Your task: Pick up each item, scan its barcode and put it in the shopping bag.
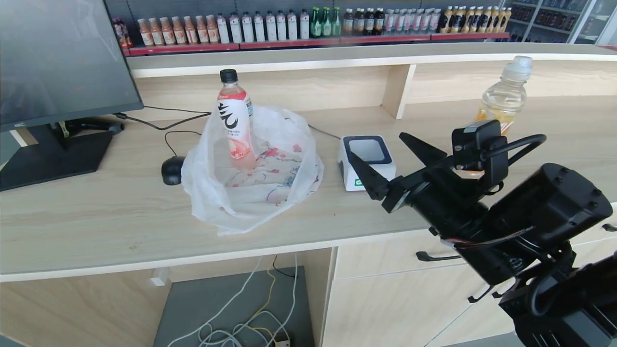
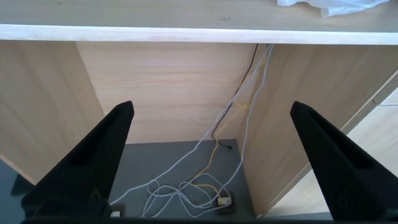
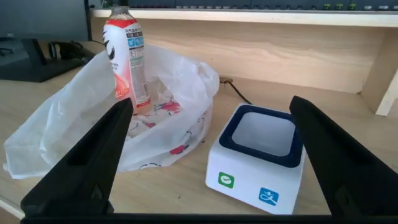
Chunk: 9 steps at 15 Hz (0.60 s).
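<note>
Wooden checkout counter (image 1: 96, 226), with a dark monitor (image 1: 62, 58) at its left end. The white plastic shopping bag (image 1: 289, 178) sits open mid-counter, and a pink-labelled drink bottle (image 1: 235, 125) stands upright inside it, cap on. By that I judge one item as done. A second item, a yellow drink bottle (image 1: 506, 96) with a pale cap, stands upright on the counter at the far right, its lower part hidden behind the right arm's wrist housing. The barcode scanner (image 1: 368, 161), a white box with a dark-framed window facing up, sits just beside the bag on the robot's right. A black mouse (image 1: 172, 170) lies at the bag's other side. Step in hand, as I judge it: between items, with the yellow bottle not yet picked. The right gripper (image 1: 375, 144) hovers over the counter's front edge with its fingers wide apart and nothing between them. They point at the scanner and bag, so in the right wrist view the scanner lies in the gap ahead of them, not touched. The yellow bottle is well apart from those fingers, off to the robot's right and further back, outside their line. The next move calls for turning the right arm toward that bottle, closing on its body below the shoulder and keeping it upright. The label must then face the scanner window; I cannot tell which side carries the barcode. The left gripper (image 2: 211, 109) hangs above counter level, fingers apart and empty, facing the cable bay under the counter.
</note>
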### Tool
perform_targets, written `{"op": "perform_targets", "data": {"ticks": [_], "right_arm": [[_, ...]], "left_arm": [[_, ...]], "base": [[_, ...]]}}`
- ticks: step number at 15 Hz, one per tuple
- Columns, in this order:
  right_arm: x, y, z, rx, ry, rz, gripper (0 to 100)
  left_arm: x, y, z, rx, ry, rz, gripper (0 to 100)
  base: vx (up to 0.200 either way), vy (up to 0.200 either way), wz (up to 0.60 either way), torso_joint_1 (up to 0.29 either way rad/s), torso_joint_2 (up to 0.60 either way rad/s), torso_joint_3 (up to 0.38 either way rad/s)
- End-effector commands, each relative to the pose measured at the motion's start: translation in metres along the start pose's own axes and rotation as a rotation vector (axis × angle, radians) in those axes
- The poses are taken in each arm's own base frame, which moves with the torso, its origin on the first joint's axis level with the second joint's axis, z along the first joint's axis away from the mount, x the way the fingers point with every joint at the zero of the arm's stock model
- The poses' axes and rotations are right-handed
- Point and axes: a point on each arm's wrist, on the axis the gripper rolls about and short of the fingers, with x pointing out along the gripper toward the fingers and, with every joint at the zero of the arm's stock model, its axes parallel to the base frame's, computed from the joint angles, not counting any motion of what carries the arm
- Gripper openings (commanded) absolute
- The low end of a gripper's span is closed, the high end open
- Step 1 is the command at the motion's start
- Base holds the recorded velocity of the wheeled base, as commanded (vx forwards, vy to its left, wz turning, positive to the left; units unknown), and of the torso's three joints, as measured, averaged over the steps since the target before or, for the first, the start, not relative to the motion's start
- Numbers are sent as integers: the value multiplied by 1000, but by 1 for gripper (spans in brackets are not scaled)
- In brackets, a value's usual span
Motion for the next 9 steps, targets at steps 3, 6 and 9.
{"op": "perform_targets", "data": {"ticks": [3,6,9], "right_arm": [[15,5,20,11,-100,7,100],[5,5,16,6,-65,12,100],[5,4,17,13,-58,-60,100]], "left_arm": [[0,0,0,0,-1,0,100],[0,0,0,3,-2,0,100],[0,0,0,3,-1,0,100]], "base": [[0,-200,0,1,-1,5],[0,-200,0,2,1,2],[0,-133,0,2,5,2]]}}
